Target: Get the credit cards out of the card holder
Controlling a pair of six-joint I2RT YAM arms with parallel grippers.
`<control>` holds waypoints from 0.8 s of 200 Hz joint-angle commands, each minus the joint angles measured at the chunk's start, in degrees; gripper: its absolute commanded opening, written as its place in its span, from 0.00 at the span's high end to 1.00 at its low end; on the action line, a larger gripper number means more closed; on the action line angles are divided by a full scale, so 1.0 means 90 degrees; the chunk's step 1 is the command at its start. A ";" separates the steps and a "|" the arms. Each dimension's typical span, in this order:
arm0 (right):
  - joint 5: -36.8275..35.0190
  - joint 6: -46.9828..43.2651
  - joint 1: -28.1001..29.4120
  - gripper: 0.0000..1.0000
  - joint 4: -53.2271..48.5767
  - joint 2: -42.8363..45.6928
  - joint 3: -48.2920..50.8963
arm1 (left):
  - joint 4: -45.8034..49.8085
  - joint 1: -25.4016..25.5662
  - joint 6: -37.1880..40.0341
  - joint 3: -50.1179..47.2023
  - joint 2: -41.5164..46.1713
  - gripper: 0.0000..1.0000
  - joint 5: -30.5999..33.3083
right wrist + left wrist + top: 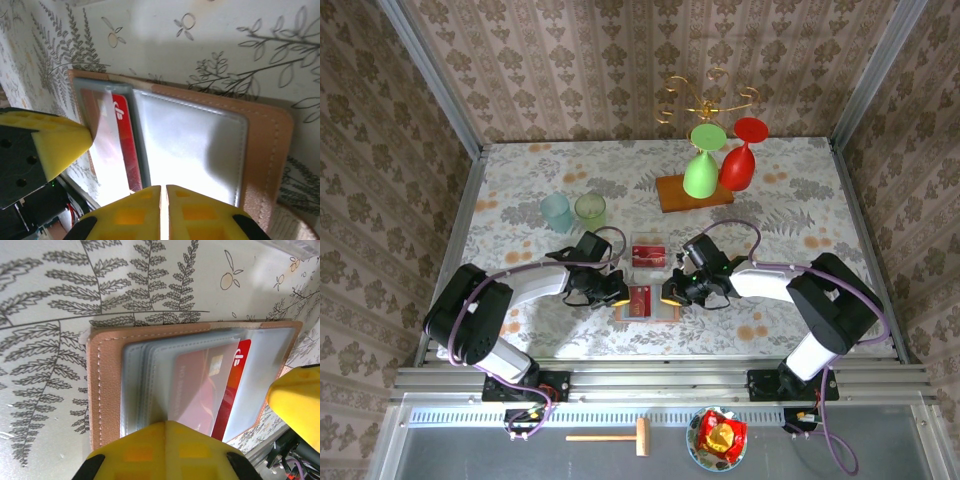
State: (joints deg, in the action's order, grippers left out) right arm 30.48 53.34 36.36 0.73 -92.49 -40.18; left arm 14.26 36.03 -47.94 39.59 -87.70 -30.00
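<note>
Holder [663, 308]: lay open and flat on the table [520, 180] near its front edge, between the two grippers.
Red card [235, 390]: sat inside a clear sleeve close to the spine. One long strip of bare red showed past the frosted leaves.
Other cards [647, 254]: lay in a clear plastic box just behind the holder, apart from it.
Left gripper [612, 291]: fingers were closed together with nothing visible between them. The tip was down on the sleeves [150, 385] on its half of the holder.
Right gripper [164, 200]: fingers met with only a hairline seam, at the near edge of the large clear pocket. Whether a leaf of plastic was nipped in that seam could not be told.
Card, handling: probably light, thin, stiff and slick. It should slide along the sleeve rather than bend.
Sleeves, handling: looked soft, glossy and floppy, so they were likely to lift or bunch together with the card.
Holder, handling: looked light and flexible at the fold, so it would likely drag across the table unless pinned.
Where to hold: the exposed red strip seemed best, pinched across both faces and drawn out along the sleeve's opening. The other gripper would press on the leather border, not on the plastic.
Risk: pads could slip off the glossy film, or catch film and card together.
</note>
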 commanded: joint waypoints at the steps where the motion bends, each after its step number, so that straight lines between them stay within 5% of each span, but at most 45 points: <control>1: 0.0305 0.0047 0.0165 0.87 0.0274 -0.0131 -0.0256 | 0.0442 0.0049 0.0092 0.0089 -0.0099 0.95 0.0250; 87: 0.0034 0.0304 0.0604 0.82 0.0238 -0.0824 -0.0811 | 0.0339 0.0047 0.0067 -0.0021 -0.0099 0.95 0.0230; 160: -0.0602 -0.0101 0.0611 0.75 -0.0987 -0.0675 -0.0963 | 0.0320 0.0035 0.0083 -0.0093 -0.0128 0.95 0.0189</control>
State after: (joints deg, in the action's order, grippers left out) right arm 29.19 54.54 41.54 -1.21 -99.48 -47.75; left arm 14.79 36.03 -47.92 39.83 -87.70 -29.78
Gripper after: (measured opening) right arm 0.248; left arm 0.049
